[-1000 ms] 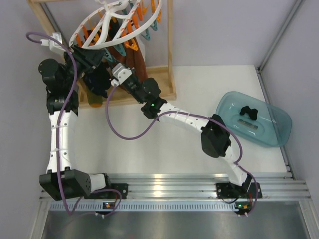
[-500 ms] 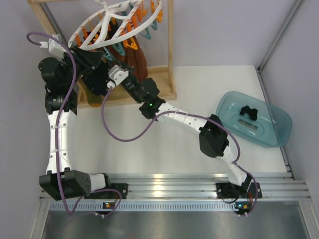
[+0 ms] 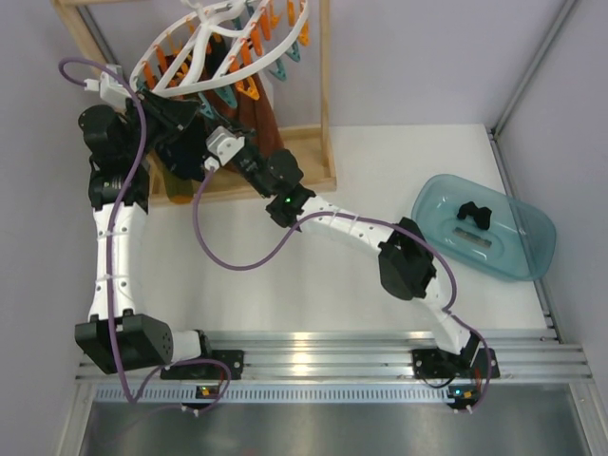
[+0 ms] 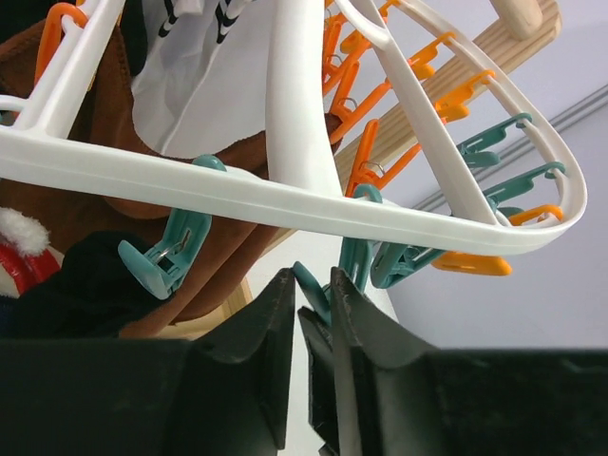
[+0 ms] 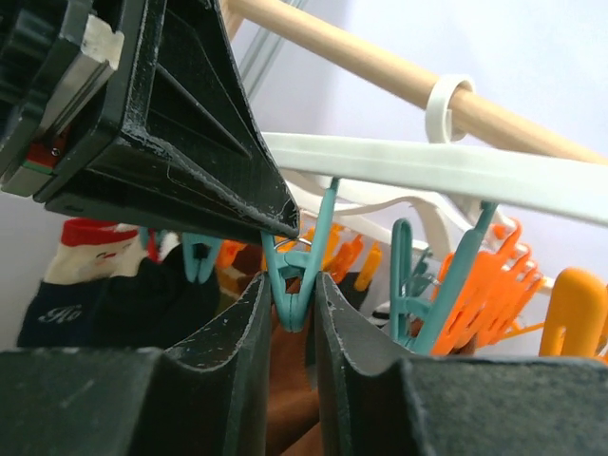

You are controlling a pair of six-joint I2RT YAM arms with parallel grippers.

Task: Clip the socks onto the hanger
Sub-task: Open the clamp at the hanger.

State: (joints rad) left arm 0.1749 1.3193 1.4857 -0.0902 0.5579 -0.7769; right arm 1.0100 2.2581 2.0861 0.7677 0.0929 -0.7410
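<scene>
The white hanger (image 3: 269, 65) hangs tilted from the wooden frame, with orange and teal clips around its ring (image 4: 285, 195) (image 5: 427, 166). Both grippers meet under its left side. My left gripper (image 3: 190, 119) (image 4: 312, 277) is shut on the upper end of a teal clip (image 4: 308, 285). A dark thing I cannot name sits just below it between the fingers. My right gripper (image 3: 217, 133) (image 5: 293, 285) is shut on the same clip's lower tip (image 5: 296, 294). One black sock (image 3: 472, 214) lies in the teal tray. I see no sock in either gripper.
The wooden frame (image 3: 323, 95) stands at the back left, with rust-brown cloths (image 3: 261, 119) (image 4: 85, 161) and other dark garments hanging under the hanger. The teal tray (image 3: 513, 256) sits at the right, near the table's right rail.
My left gripper's jaws have narrowed onto the teal clip and that arm has lowered slightly. The right gripper has barely moved. The hanger has rocked slightly.
</scene>
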